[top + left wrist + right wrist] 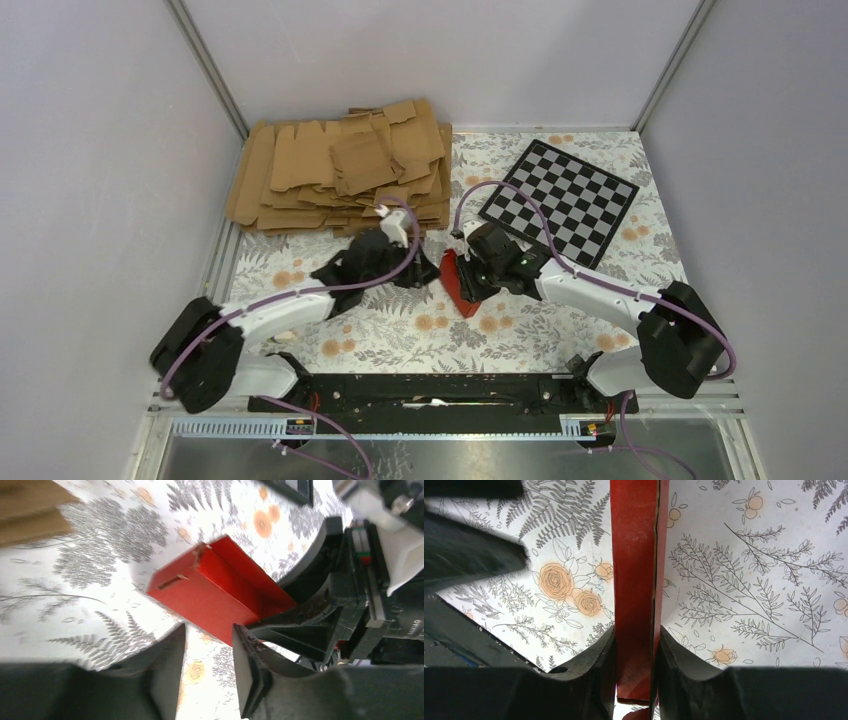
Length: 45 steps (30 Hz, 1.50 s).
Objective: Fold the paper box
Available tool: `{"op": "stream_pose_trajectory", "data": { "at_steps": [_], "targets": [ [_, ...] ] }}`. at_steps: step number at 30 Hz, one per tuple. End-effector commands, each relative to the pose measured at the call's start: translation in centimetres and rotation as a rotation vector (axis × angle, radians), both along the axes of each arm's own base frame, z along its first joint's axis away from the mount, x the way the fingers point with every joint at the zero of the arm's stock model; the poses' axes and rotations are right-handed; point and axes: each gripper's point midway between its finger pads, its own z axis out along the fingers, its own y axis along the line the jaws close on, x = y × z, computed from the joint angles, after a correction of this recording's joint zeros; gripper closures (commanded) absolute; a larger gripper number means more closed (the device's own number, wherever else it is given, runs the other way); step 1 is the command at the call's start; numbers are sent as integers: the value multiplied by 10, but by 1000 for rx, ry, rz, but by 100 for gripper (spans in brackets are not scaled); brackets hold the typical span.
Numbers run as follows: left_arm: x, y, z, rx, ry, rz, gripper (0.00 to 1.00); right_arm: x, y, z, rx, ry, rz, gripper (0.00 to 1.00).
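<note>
The paper box (453, 284) is bright red, folded into a slim rectangular shape, and stands on edge on the floral tablecloth at mid-table. My right gripper (478, 280) is shut on it. In the right wrist view both fingers press the narrow sides of the paper box (636, 580), with the right gripper (636, 642) at its near end. My left gripper (418, 268) sits just left of the box. In the left wrist view the left gripper (209, 630) stands open over bare cloth, its tips just short of the paper box (215, 590), which shows a slot in one end.
A heap of brown cardboard blanks (345, 175) lies at the back left. A black-and-white checkered board (560, 200) lies at the back right. Grey walls close in the table on three sides. Both arms meet at the centre.
</note>
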Motion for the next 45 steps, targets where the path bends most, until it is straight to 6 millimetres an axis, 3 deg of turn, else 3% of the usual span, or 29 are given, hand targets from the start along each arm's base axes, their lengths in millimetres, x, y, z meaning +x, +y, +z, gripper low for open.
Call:
{"op": "stream_pose_trajectory", "data": {
  "at_steps": [1, 4, 9, 21, 25, 30, 37, 45],
  "targets": [
    [17, 39, 18, -17, -78, 112, 45, -4, 8, 16, 35, -35, 91, 71],
    [19, 49, 25, -43, -125, 119, 26, -5, 14, 21, 53, -40, 130, 71],
    [23, 45, 32, -130, -159, 88, 18, -1, 23, 29, 55, -79, 196, 67],
    [27, 27, 23, -189, -207, -60, 18, 4, 35, 18, -17, -109, 277, 57],
    [27, 26, 9, -143, -153, -71, 26, 4, 40, 14, -27, -100, 285, 57],
    [29, 34, 1, -107, -133, -22, 33, 3, 39, 10, -45, -104, 289, 54],
    [26, 39, -5, -86, -133, -15, 34, 4, 36, 12, -36, -122, 256, 49],
    [22, 46, 3, -104, -231, -15, 33, 11, 31, 4, -70, -142, 216, 48]
  ]
}}
